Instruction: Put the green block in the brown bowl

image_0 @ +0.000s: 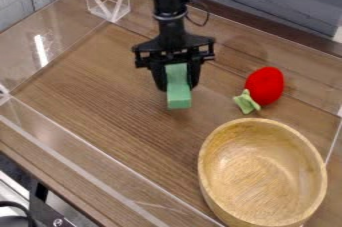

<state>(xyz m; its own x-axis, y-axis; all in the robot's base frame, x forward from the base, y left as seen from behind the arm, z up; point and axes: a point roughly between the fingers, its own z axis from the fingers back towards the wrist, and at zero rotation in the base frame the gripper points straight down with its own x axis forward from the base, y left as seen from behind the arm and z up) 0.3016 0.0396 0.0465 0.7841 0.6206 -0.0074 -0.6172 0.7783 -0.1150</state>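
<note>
The green block [178, 90] hangs upright between the black fingers of my gripper [177, 77], which is shut on its upper part and holds it just above the wooden table. The arm reaches straight down from the top of the camera view. The brown bowl [263, 174], a light wooden dish with nothing in it, sits at the lower right, apart from the block and to the right of it.
A red strawberry toy [266, 84] with a green stem lies right of the gripper, just behind the bowl. Clear acrylic walls [54, 41] fence the table on the left and front. A small clear stand [107, 7] sits at the back left.
</note>
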